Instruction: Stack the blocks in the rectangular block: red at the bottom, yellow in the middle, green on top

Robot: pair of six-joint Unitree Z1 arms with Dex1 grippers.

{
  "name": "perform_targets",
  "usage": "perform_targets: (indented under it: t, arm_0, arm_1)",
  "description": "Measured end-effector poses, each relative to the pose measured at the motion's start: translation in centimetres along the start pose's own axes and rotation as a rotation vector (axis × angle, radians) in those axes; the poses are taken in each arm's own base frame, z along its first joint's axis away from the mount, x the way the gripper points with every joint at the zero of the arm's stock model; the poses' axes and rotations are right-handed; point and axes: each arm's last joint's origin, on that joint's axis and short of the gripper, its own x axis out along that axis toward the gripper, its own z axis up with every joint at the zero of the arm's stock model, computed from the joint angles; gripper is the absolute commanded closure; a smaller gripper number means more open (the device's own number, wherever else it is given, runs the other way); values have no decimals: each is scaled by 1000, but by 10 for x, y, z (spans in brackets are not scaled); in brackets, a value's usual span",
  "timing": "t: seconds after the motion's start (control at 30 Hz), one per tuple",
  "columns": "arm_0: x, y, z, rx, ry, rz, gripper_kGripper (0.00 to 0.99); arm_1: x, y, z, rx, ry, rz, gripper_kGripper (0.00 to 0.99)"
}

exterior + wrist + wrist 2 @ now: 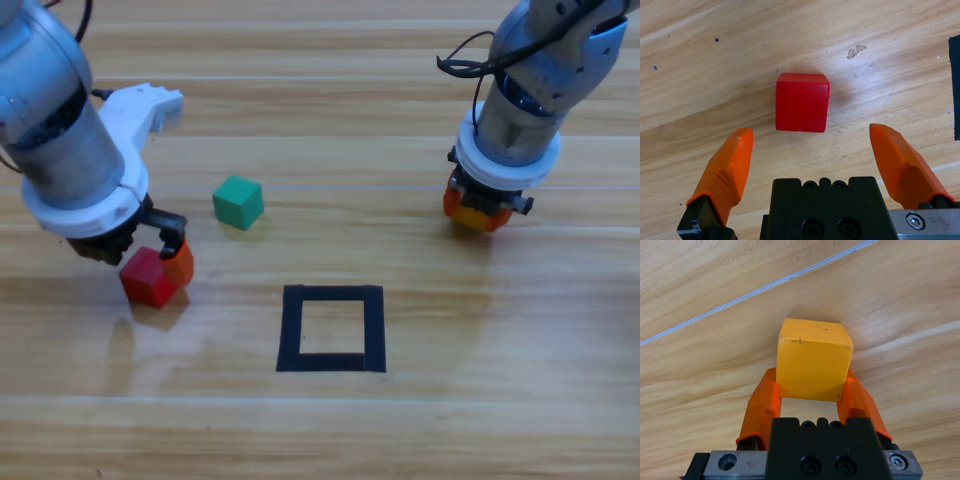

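High view, looking down on a wooden table (330,440). Nearest the bottom edge of the picture lies the rectangular block (332,328), a flat outline of black tape with bare wood showing in its hollow middle; nothing sits inside it.

Farther up and to the left of the tape outline rests the red cube (149,277), flat on the wood and well apart from the outline. The left gripper (160,262) is right at this cube. In the left wrist view its two orange jaws stand wide apart, the red cube (802,102) lies on the table just beyond their tips and between their lines, and neither jaw touches it. A dark corner of the tape outline (955,85) shows at that view's right edge.

Beyond the red cube, up and to the left of the tape outline, sits the green cube (238,201), alone on the wood, near the left gripper but apart from it.

Up and to the right of the tape outline is the right gripper (480,212), pointing down at the table. In the right wrist view its orange jaws are closed narrowly against two sides of the yellow cube (812,360), gripping it. Whether the yellow cube is touching the table cannot be told.
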Motion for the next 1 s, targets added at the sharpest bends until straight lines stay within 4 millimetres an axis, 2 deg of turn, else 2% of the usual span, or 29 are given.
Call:
perform_targets:
  t: [0.13, 0.27, 0.33, 0.37, 0.5, 0.57, 0.7, 0.77, 0.83, 0.9, 1.0]
  arm_0:
    - [8, -1, 3, 8, 2, 7, 21]
    - [18, -2, 4, 13, 7, 20, 21]
    - [22, -2, 4, 13, 4, 22, 21]
    - [25, -3, 6, 12, 4, 23, 22]
    - [33, -4, 8, 13, 11, 30, 31]
    - [37, -4, 9, 14, 9, 33, 39]
    - [45, -5, 11, 19, 12, 40, 152]
    - [48, -4, 12, 23, 14, 41, 263]
    - [49, -3, 13, 32, 7, 40, 283]
    - [50, -2, 13, 34, 9, 41, 361]
    - [51, 1, 12, 28, 10, 43, 660]
  arm_1:
    - [1, -2, 1, -27, -25, -24, 758]
    - [-5, -7, -1, -201, -21, -74, 758]
    - [-19, -11, -1, -266, -10, -110, 758]
    - [-38, -15, -2, -295, 3, -124, 758]
    - [-89, -28, -10, -377, 77, -97, 760]
    - [-104, -32, -16, -402, 129, -70, 760]
    - [-115, -37, -23, -417, 190, -24, 760]
    - [-115, -37, -25, -419, 210, -12, 760]
    - [-114, -37, -27, -420, 227, -6, 760]
    - [-112, -38, -29, -421, 242, -2, 760]
    - [-113, -39, -29, -430, 245, -3, 760]
